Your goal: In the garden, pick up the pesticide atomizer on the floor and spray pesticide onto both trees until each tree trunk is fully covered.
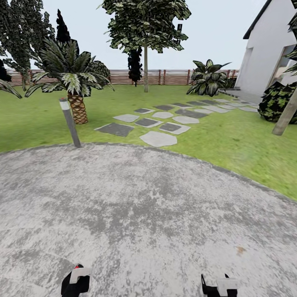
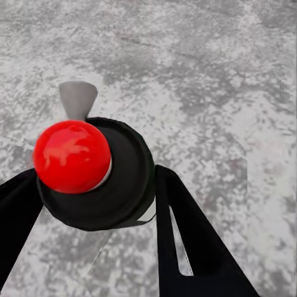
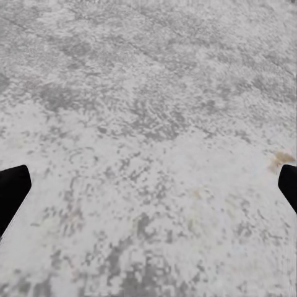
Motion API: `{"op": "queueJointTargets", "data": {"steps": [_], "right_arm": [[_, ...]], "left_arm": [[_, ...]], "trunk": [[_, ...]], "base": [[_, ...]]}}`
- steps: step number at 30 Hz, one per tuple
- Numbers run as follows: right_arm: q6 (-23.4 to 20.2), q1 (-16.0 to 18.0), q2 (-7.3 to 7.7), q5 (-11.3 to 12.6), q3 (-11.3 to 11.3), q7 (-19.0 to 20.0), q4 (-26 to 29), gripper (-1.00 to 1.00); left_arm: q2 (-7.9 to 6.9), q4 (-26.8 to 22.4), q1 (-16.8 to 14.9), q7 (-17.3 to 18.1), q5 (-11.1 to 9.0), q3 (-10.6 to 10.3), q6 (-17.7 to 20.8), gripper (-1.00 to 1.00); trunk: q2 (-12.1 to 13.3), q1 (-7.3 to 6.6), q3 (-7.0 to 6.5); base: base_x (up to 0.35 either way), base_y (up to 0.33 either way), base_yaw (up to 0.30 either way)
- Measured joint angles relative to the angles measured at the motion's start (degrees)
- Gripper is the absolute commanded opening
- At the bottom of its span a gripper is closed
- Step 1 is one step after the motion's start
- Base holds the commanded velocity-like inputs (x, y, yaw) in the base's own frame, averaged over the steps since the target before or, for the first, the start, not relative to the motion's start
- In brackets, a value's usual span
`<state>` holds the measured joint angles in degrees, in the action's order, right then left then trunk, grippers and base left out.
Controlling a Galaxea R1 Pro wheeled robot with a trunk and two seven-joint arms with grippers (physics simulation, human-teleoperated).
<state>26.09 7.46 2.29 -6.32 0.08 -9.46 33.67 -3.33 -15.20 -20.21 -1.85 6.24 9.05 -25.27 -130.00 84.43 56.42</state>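
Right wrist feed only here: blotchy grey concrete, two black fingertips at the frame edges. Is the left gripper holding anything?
Observer: Yes. In the left wrist view the left gripper has its black fingers against both sides of the dark round-capped pesticide atomizer, which has a red ball on top.
Operator: Any tree in sight?
Observer: In the head view a straight-trunked, green-crowned tree stands ahead on the green lawn, near the brown slat fence.
Operator: And the second?
Observer: A tan pole-like trunk leans in at the far right beside a round dark bush. Its crown is cut off.
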Motion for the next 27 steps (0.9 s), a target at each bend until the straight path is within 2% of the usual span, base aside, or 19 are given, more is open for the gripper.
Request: {"op": "queueJointTargets", "data": {"steps": [6,9,10,12,15,20,27], "right_arm": [[0.4,0.0,-0.02,0.12,-0.05,-0.14,0.05,1.0],[7.98,0.0,0.06,0.26,-0.21,-0.19,-0.85,1.0],[9.23,-0.01,0.07,0.28,-0.22,-0.19,-1.35,1.0],[14.48,-0.03,0.08,0.31,-0.24,-0.21,-3.99,1.0],[17.77,-0.01,0.03,0.23,-0.21,-0.15,-6.1,1.0],[19.26,0.0,-0.04,0.15,0.05,0.07,-12.54,1.0],[19.33,0.0,-0.85,0.26,0.15,0.12,-15.43,1.0]], "left_arm": [[0.02,0.0,0.0,0.0,0.0,0.0,-0.04,-1.0],[0.02,0.0,0.0,0.0,0.0,0.0,-0.05,-1.0],[0.03,0.0,0.0,0.0,0.0,0.0,-0.05,-1.0],[0.05,0.0,0.0,0.0,0.0,0.0,-0.09,-1.0],[0.06,0.0,0.0,0.0,0.0,0.0,-0.07,-1.0],[0.06,0.0,0.0,0.0,0.0,0.0,-0.11,-1.0],[0.07,0.0,0.0,0.0,0.0,0.0,-0.13,-1.0]], "trunk": [[0.0,0.0,0.0],[0.0,0.0,0.0],[0.0,0.0,0.0],[0.0,0.0,0.0],[0.0,0.0,0.0],[0.0,0.0,0.0],[0.0,0.0,0.0]], "base": [[0.34,0.0,0.0],[0.34,0.0,0.0],[0.34,0.0,0.0],[0.34,0.0,0.0],[0.34,0.0,0.0],[0.34,0.0,0.0],[0.34,0.0,0.0]]}}
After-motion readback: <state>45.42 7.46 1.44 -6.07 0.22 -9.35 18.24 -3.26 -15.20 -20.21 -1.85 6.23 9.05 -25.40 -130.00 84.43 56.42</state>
